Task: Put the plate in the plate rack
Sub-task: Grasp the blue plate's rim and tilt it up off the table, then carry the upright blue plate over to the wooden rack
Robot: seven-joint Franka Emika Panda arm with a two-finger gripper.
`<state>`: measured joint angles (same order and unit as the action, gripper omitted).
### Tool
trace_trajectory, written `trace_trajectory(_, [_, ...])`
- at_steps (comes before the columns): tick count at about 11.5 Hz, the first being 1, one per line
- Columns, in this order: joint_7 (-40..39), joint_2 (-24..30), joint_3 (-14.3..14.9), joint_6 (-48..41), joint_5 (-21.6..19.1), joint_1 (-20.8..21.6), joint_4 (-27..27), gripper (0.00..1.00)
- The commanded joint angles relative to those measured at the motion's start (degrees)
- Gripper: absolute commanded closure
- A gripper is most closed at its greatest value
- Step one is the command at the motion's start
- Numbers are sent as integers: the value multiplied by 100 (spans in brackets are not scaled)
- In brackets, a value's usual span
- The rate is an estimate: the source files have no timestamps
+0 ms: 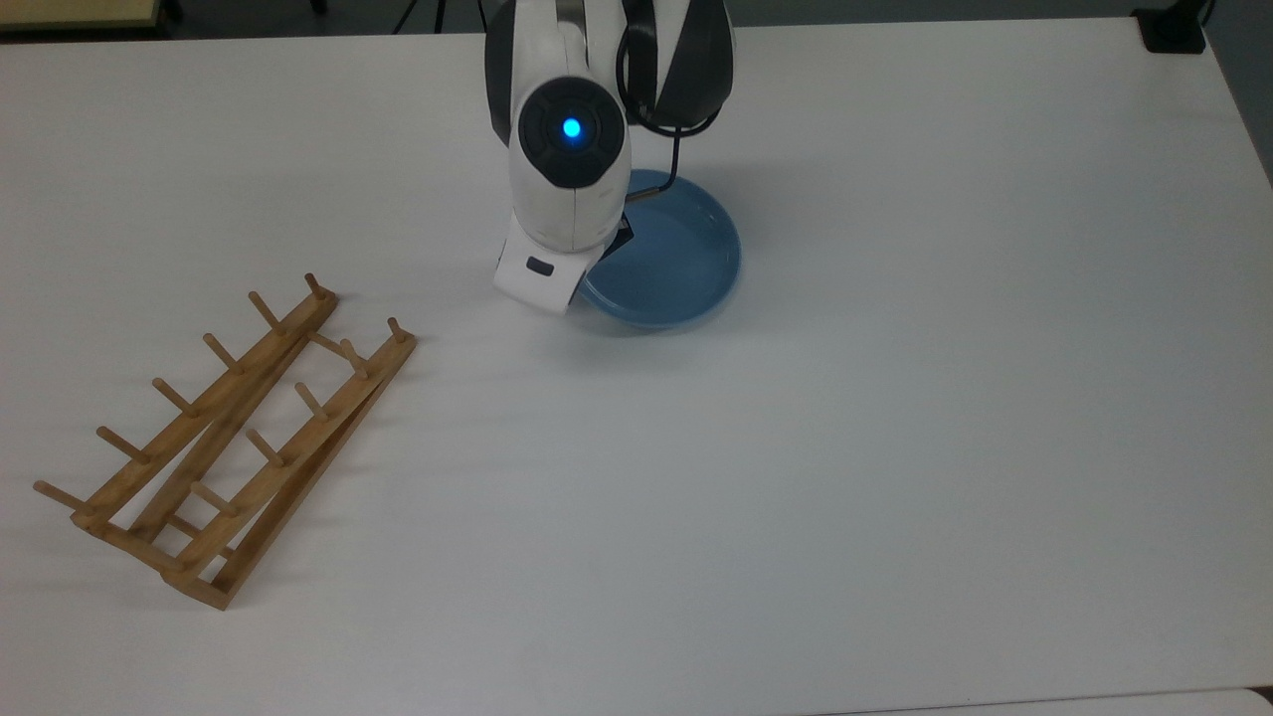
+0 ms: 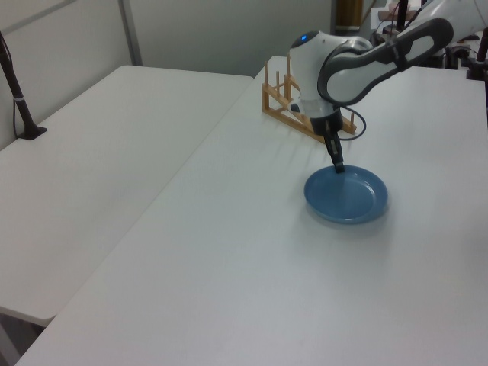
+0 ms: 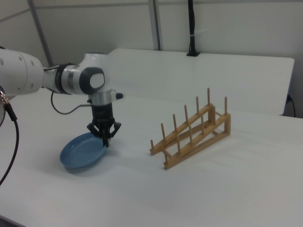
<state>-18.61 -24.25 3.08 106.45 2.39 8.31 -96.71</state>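
Observation:
The light-blue plate [image 1: 668, 261] lies on the white table [image 1: 895, 398] in the top view's upper middle, its left rim under my arm's white wrist [image 1: 567, 189]. My gripper [image 3: 106, 141] points down with its fingers closed together on the plate's [image 3: 80, 152] near rim. In the left view the gripper [image 2: 338, 168] meets the far rim of the plate [image 2: 347, 197]. The wooden plate rack [image 1: 234, 438] sits empty at the top view's lower left, well apart from the plate. It is also in the right view, where the rack [image 3: 194, 132] stands to the right of the gripper.
A black cable [image 3: 12, 142] hangs from the arm at the right view's left. A second white table [image 2: 99, 152] adjoins on the left view's left, with a black post [image 2: 19, 99] on it. Open table surface lies between plate and rack.

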Motion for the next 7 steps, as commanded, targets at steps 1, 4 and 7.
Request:
trace_trajectory(1, [-134,569,113,113,24,-101,300,100])
trace_trajectory(4, [-160,658,350,340,33,-259,757,100])
trace_trajectory(7, [-108,799,588,1400,42,-408,776,100])
